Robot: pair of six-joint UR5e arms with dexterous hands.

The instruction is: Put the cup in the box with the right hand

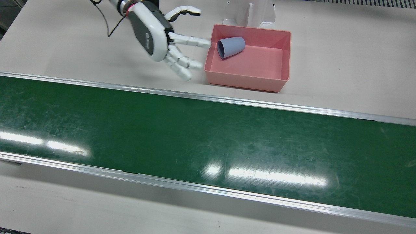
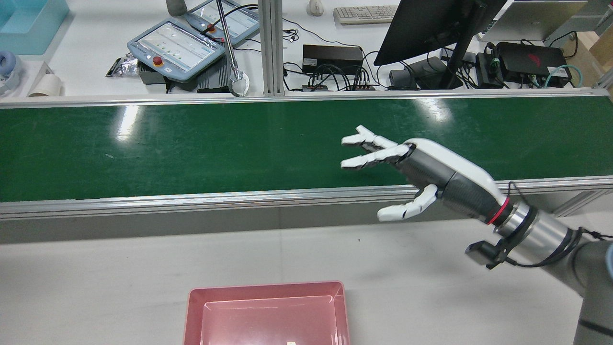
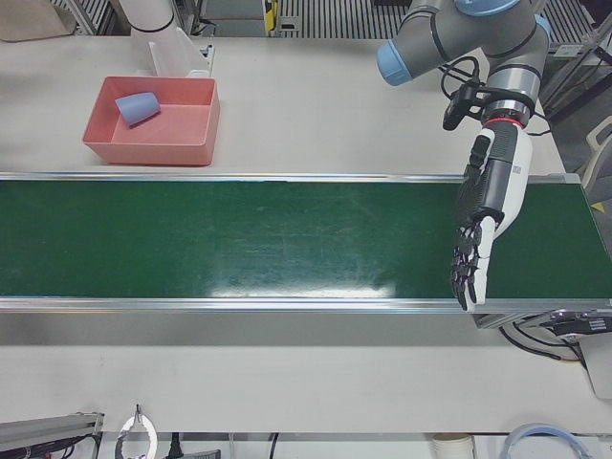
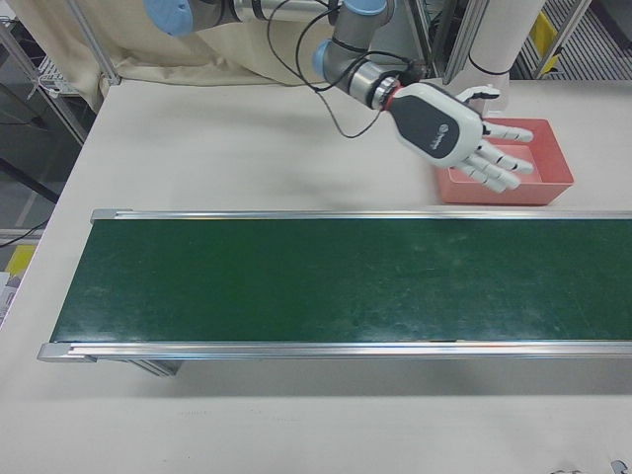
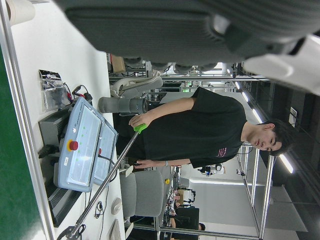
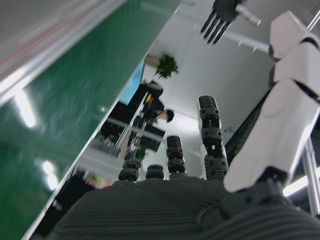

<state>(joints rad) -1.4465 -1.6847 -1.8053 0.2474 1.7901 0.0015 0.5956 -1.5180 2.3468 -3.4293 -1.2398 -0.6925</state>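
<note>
The blue-grey cup (image 1: 231,46) lies on its side in the pink box (image 1: 279,48), near the box's back left corner, mouth toward the left wall. It also shows in the left-front view (image 3: 138,106). My right hand (image 1: 156,32) is open and empty, fingers spread, hovering just left of the box with its fingertips (image 1: 204,42) near the rim. In the right-front view the right hand (image 4: 449,133) covers part of the box (image 4: 553,178). My left hand (image 3: 483,220) is open and empty, fingers straight, over the far end of the belt.
The green conveyor belt (image 1: 195,139) with metal side rails runs across the table in front of the box. A white pedestal (image 1: 256,13) stands right behind the box. Desks with monitors, teach pendants (image 2: 177,45) and cables lie beyond the belt.
</note>
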